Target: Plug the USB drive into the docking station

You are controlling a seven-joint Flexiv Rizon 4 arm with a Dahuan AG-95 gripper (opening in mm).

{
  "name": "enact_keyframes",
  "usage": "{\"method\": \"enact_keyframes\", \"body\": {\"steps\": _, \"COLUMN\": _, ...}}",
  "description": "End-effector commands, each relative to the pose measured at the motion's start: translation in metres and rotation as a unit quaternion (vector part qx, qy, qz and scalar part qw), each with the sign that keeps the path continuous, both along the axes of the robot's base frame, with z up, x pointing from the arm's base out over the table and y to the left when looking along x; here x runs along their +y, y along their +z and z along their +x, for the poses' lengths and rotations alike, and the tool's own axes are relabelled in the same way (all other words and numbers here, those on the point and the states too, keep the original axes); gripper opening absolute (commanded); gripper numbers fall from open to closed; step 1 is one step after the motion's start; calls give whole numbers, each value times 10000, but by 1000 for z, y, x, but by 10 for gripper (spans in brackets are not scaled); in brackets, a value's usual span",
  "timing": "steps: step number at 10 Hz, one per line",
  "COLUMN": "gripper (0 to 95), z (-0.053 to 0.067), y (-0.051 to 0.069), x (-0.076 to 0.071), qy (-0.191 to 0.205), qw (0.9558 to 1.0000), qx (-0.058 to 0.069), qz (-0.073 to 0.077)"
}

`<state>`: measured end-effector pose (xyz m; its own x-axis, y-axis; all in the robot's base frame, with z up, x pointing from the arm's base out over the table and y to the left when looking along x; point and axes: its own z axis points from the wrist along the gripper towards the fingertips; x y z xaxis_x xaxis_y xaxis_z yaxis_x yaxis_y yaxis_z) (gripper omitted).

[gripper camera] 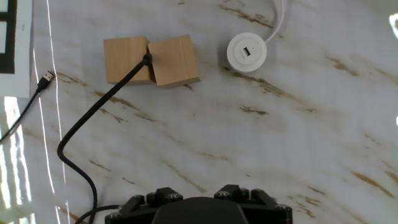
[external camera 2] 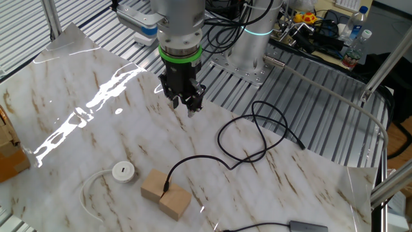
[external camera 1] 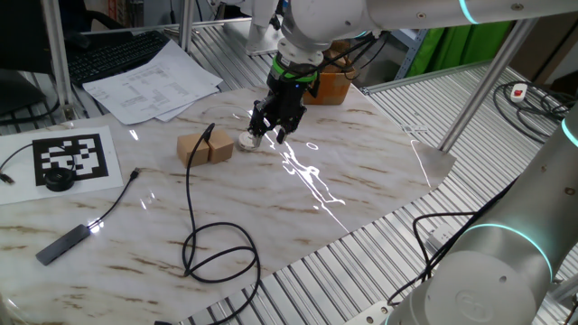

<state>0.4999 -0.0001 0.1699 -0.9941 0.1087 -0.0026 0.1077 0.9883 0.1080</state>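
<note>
In the hand view, a second plug (gripper camera: 46, 78) on a thin cable lies at the far left edge. To its right, two tan blocks (gripper camera: 151, 60) sit side by side in the upper left, and the USB drive (gripper camera: 147, 60) rests in the gap between them, its black cable (gripper camera: 87, 118) sweeping down to the lower left. Right of the blocks, apart from them, the round white docking station (gripper camera: 247, 51) lies flat on the marbled bench (gripper camera: 298, 137) with its slot facing up. In the other fixed view the hand (external camera 2: 188, 105) hangs above the bench at upper centre, fingers pointing down and holding nothing; whether they are spread I cannot tell.
</note>
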Motion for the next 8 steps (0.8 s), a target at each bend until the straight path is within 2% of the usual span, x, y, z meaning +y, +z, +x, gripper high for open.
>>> {"method": "enact_keyframes", "body": {"steps": 1, "gripper": 0, "z": 0, "y": 0, "x": 0, "qy": -56, "qw": 10000, "qx": -7, "qz": -3}}
{"method": "enact_keyframes", "body": {"steps": 4, "gripper": 0, "z": 0, "y": 0, "x": 0, "qy": -198, "qw": 9998, "qx": 11, "qz": -57}}
{"method": "enact_keyframes", "body": {"steps": 8, "gripper": 0, "z": 0, "y": 0, "x": 0, "qy": -246, "qw": 9997, "qx": 32, "qz": -53}}
